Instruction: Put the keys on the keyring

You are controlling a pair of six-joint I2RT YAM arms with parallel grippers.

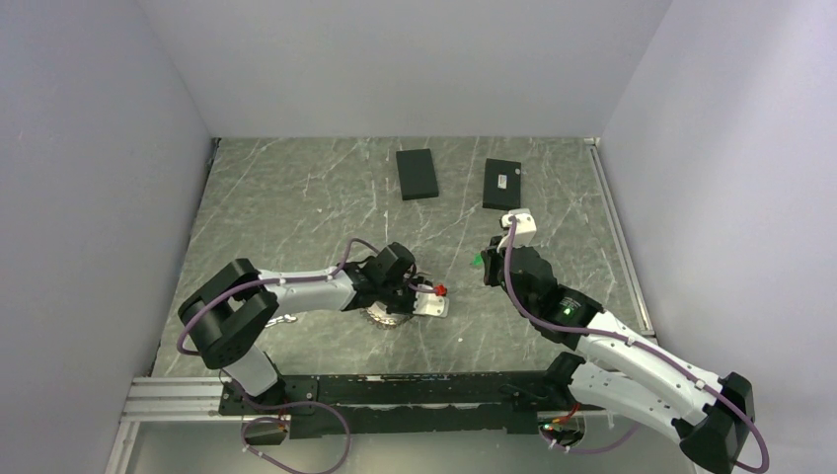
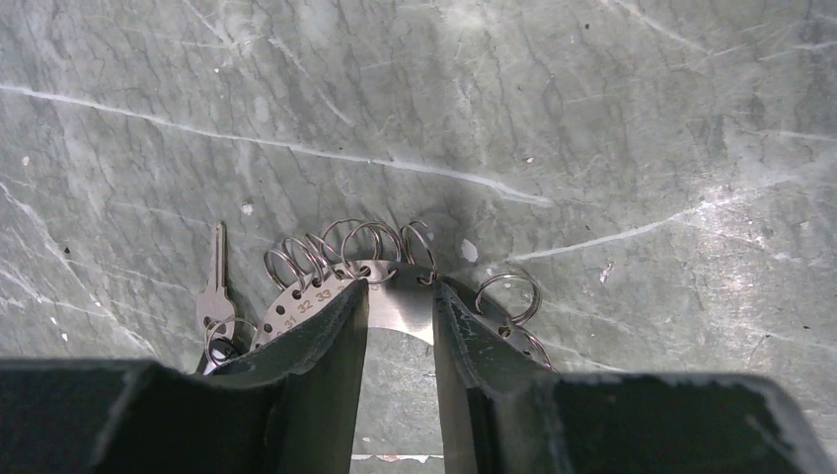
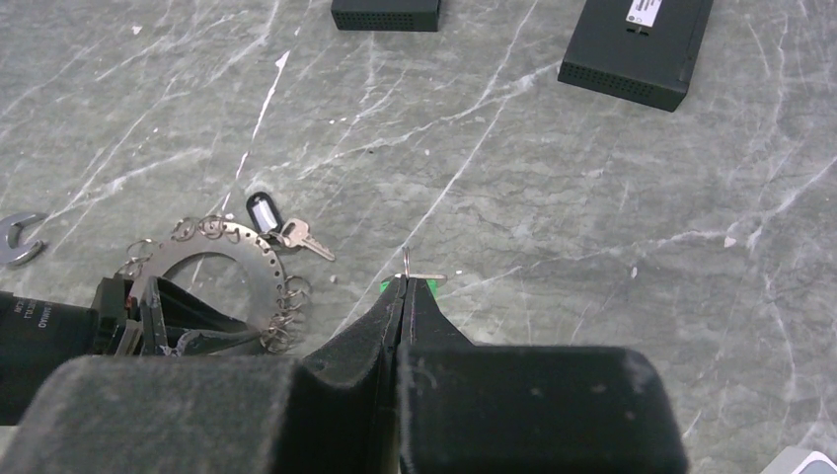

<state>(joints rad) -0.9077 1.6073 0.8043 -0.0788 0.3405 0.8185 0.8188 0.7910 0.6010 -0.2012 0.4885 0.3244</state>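
The keyring point(image 2: 400, 304) is a flat metal ring with numbered holes and several small split rings along its edge. It lies on the table under my left gripper point(image 2: 400, 296). The jaws are partly open and closing, with the ring's band between the fingers, not clamped. The keyring also shows in the top view point(image 1: 383, 317) and the right wrist view point(image 3: 222, 259). A silver key point(image 2: 215, 286) with a black tag point(image 3: 259, 209) lies against its edge. My right gripper point(image 3: 405, 286) is shut on a small key with a green tag point(image 3: 385, 286), right of the ring.
Two flat black boxes point(image 1: 417, 173) point(image 1: 502, 184) lie at the back of the table. A white mount point(image 1: 430, 306) with a red bit sits on my left wrist. A grey C-shaped part point(image 3: 20, 237) lies left of the ring.
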